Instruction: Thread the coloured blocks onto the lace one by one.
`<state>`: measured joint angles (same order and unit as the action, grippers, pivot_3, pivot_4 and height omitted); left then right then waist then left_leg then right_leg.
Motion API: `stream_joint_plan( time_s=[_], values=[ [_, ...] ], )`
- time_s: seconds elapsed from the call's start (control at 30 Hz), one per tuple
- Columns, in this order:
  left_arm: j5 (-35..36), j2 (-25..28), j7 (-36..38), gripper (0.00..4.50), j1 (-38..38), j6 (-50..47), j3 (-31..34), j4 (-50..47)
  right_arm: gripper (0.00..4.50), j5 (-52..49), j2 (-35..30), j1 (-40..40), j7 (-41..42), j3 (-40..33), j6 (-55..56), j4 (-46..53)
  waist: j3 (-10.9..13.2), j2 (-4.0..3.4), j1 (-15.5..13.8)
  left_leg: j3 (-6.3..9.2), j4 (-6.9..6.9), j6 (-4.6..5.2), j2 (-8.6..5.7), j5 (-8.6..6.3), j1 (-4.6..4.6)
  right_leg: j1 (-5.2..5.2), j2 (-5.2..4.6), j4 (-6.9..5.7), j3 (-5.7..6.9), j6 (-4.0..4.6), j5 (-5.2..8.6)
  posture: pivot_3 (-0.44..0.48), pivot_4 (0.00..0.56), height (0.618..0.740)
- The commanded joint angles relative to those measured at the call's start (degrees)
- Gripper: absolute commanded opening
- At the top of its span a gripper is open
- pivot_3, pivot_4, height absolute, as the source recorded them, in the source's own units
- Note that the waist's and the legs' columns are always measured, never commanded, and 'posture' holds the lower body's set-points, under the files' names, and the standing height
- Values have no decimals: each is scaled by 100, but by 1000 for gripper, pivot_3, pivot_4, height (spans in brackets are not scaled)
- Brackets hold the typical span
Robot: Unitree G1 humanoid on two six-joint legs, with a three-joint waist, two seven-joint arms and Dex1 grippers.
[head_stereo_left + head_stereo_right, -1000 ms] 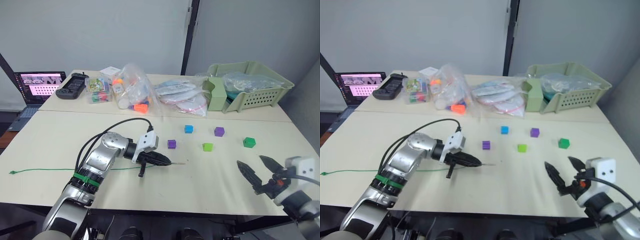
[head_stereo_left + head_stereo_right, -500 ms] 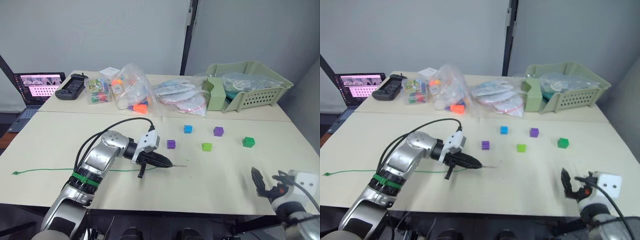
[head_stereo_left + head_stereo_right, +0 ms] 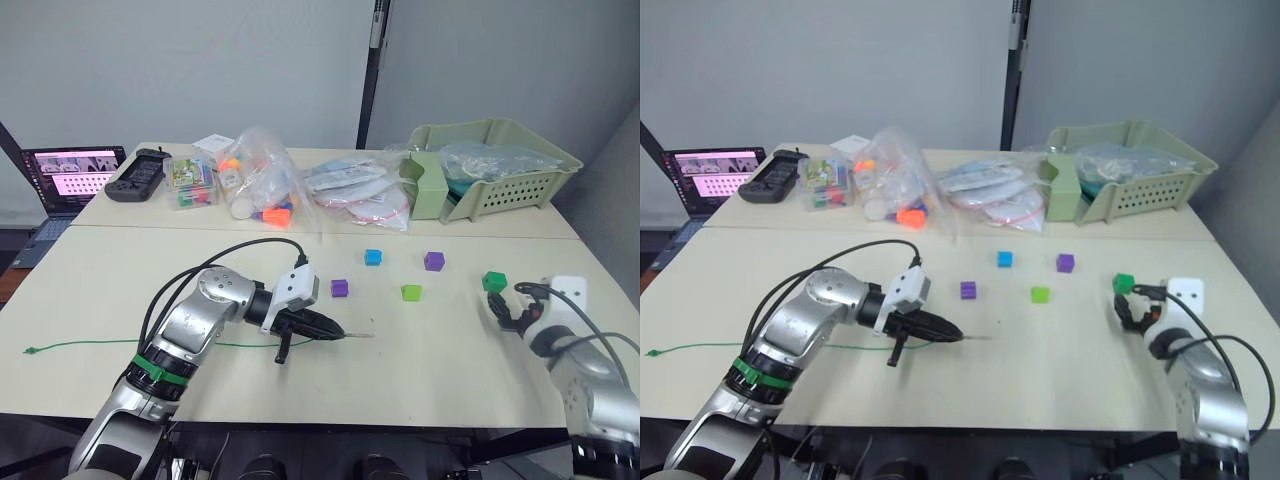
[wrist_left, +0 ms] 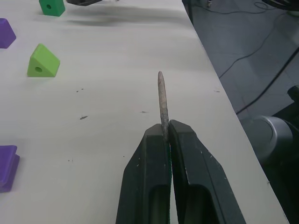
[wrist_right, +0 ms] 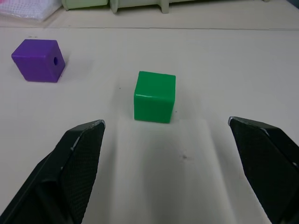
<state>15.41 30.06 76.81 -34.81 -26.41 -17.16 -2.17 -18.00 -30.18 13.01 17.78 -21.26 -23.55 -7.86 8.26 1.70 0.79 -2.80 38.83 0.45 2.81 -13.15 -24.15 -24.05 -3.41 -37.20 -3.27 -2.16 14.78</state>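
Spanning pale table (image 3: pixel 450 370), possibly grey wall (image 3: pixel 200 70) behind

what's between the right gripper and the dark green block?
Nothing. In the right wrist view, bare table runs from the open right gripper to the dark green block, which sits just ahead, untouched.

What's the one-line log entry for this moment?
left gripper: shut on lace tip | right gripper: open, facing dark green block | blocks threaded: none

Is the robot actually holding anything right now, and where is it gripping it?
The left gripper pinches the lace by its stiff grey tip. The right gripper holds nothing, open before the dark green block.
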Motion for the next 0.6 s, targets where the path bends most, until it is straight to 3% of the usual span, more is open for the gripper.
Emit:
stream_joint_plan(
  time_s=[0.03,0.37,0.6],
  values=[
    [87,75,-127,41,52,-28,84,-280,4500,196,-105,443,139,140,372,-538,0,0,3,0,0,0,0,0,1,0,0,0,-1,0,0,0,150,732],
    [141,190,-284,41,166,4,83,-412,4500,745,-111,1697,96,476,1412,-2684,0,0,7,-12,-1,0,-4,0,1,-2,3,1,-25,-6,-2,0,150,732],
    [126,239,-339,0,262,31,46,-546,2279,813,-138,2182,94,453,1987,-3798,0,0,10,-17,-2,0,-4,0,1,-3,4,1,-35,-7,-2,0,150,732]
  ],
)
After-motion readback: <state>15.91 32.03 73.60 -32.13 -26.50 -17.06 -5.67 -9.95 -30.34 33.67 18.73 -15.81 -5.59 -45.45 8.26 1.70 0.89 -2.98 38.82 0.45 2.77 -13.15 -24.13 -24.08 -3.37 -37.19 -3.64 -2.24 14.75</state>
